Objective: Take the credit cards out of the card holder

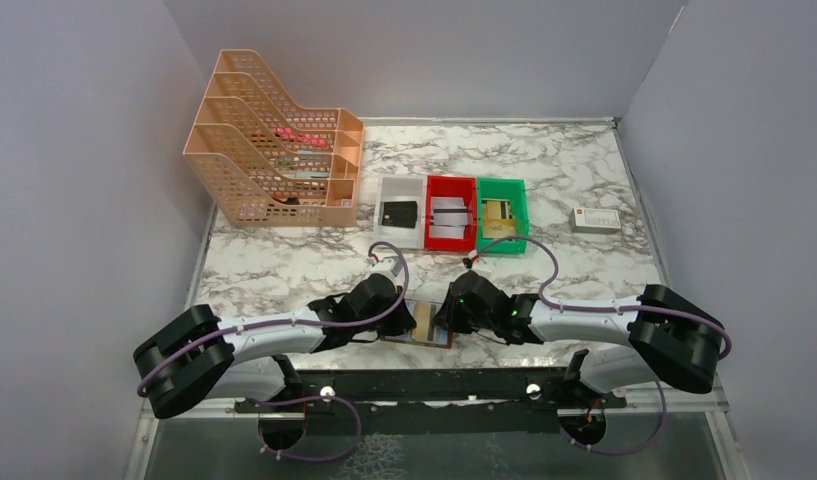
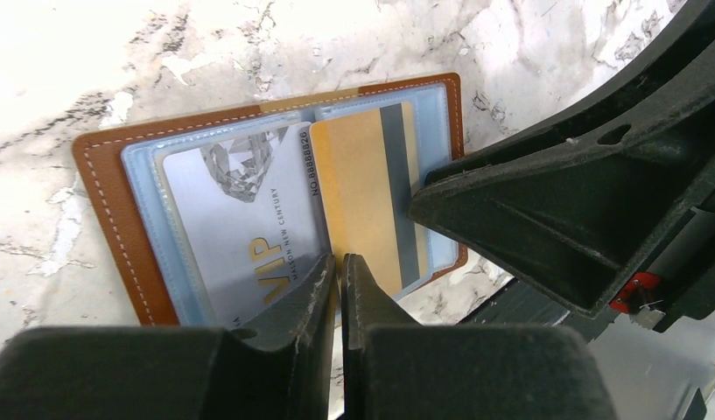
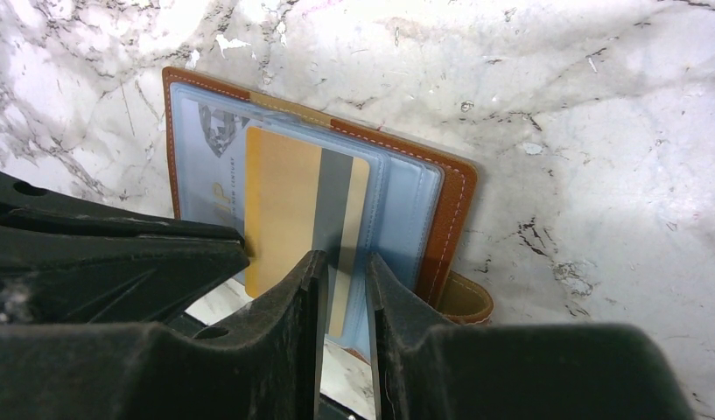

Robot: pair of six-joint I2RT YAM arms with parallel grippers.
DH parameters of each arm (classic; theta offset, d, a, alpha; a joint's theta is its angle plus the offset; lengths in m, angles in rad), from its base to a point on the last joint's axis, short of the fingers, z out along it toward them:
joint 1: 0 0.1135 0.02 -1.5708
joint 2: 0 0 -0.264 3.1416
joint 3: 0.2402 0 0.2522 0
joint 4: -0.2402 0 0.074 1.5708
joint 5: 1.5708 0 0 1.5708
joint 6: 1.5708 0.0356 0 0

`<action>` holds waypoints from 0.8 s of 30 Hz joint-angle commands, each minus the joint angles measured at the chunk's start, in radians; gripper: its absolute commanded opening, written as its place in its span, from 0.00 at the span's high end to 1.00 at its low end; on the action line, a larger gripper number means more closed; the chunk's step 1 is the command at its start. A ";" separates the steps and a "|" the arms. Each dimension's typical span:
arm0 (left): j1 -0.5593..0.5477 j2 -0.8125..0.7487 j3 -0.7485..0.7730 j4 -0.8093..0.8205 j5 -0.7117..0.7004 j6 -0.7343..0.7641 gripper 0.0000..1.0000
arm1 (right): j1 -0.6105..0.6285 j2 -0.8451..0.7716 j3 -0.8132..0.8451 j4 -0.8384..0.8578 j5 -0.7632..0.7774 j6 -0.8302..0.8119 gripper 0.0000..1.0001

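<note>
Left gripper point(image 2: 339, 278) nearly closed, nipping near edge of gold card point(image 2: 364, 188); card's long axis runs straight ahead, away from gripper. Right gripper point(image 3: 345, 278) narrow, pinching sleeve edge of card holder point(image 3: 441, 206), open on bench point(image 1: 584, 170). Holder cards visible: two, gold and grey VIP card point(image 2: 240, 214).

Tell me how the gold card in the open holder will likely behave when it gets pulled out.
The gold card looks thin, flat and glossy, so it is probably light, fairly stiff and slippery. It lies in a clear sleeve of the card holder, which may drag along with it unless held down. The left gripper is at its edge.
</note>
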 commanded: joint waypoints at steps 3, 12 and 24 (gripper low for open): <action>0.010 -0.053 -0.010 -0.033 -0.036 0.008 0.94 | 0.000 0.030 -0.032 -0.077 0.048 0.002 0.73; 0.024 -0.033 -0.016 -0.036 -0.020 -0.001 0.75 | 0.000 0.030 -0.036 -0.062 0.041 0.002 0.73; 0.043 0.040 -0.070 0.145 0.089 -0.055 0.68 | 0.000 0.041 -0.037 -0.039 0.023 0.000 0.73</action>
